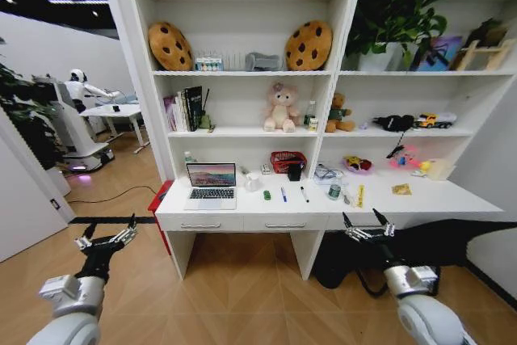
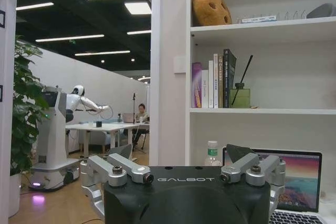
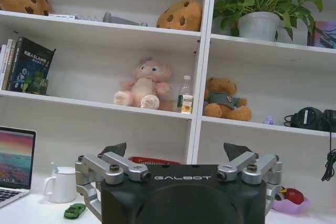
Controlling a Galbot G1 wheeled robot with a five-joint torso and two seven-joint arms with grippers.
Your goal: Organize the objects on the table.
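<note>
- Both grippers hang out in front of the desk [image 1: 242,217], higher than its top and not touching anything. The left gripper [image 1: 105,237] sits off past the desk's left end, over the wood floor; the right gripper [image 1: 367,227] is in front of the desk's right half, near the front edge.
- Both have their fingers spread wide open, nothing held in either one.
- One laptop [image 1: 212,184] sits open at the left end of the desk, screen lit. It's well apart from the left gripper, across from it. From the left wrist view, the laptop [image 2: 296,184] shows just past that gripper's fingers.
- One white mug [image 1: 253,183] stands just beside the laptop on its right, toward the back edge. The right wrist view has the mug [image 3: 62,184] with its handle facing the laptop.
- One tiny green toy car [image 1: 266,195] lies in front of the mug, nearer the front edge; same car [image 3: 74,211] in the right wrist view, just beside the mug.
- Two pens: a blue pen [image 1: 283,194] and a black pen [image 1: 304,194], side by side near the middle of the desk, apart from each other.
- One yellow strip [image 1: 360,195] lies farther right, the closest of the lot to the right gripper, still clear of it.
</note>
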